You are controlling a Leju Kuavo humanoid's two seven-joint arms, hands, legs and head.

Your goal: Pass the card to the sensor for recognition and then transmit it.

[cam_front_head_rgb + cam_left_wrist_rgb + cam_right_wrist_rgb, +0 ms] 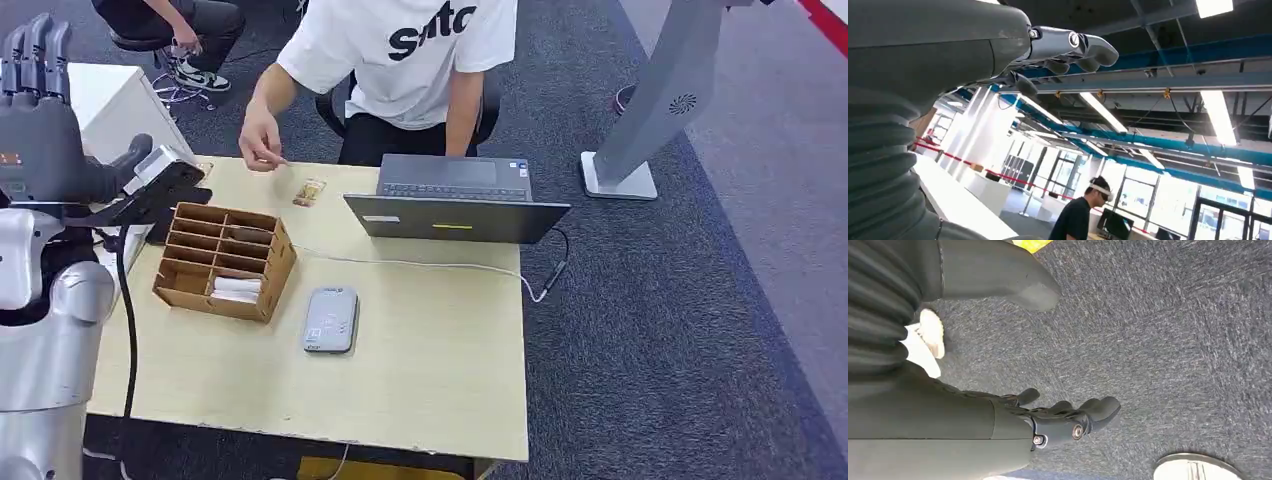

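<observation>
Two hands belonged to the robot, and we saw both without a load. We found the left hand (38, 110) raised high beside the table (420, 370), fingers straight up and apart, thumb out, nothing in it; the left wrist view showed its fingers (1083, 47) against the ceiling. We found the right hand (1068, 422) hanging over the carpet with its fingers loosely spread and nothing between them.

We could not pick out a card with certainty. White flat pieces (237, 289) lay in a near slot of the cardboard organiser (225, 258), and these may have been the cards. The grey sensor pad (331, 319) lay flat on the table just beside the organiser, its top bare. A seated person's hand (258, 140) rested at the far edge, near a laptop (455, 200).

We judged that the scene fitted two stages: cards waiting in the box before a pickup, or a card already read and handed on. The white pieces lay well below and forward of the raised left hand, apart from it.
</observation>
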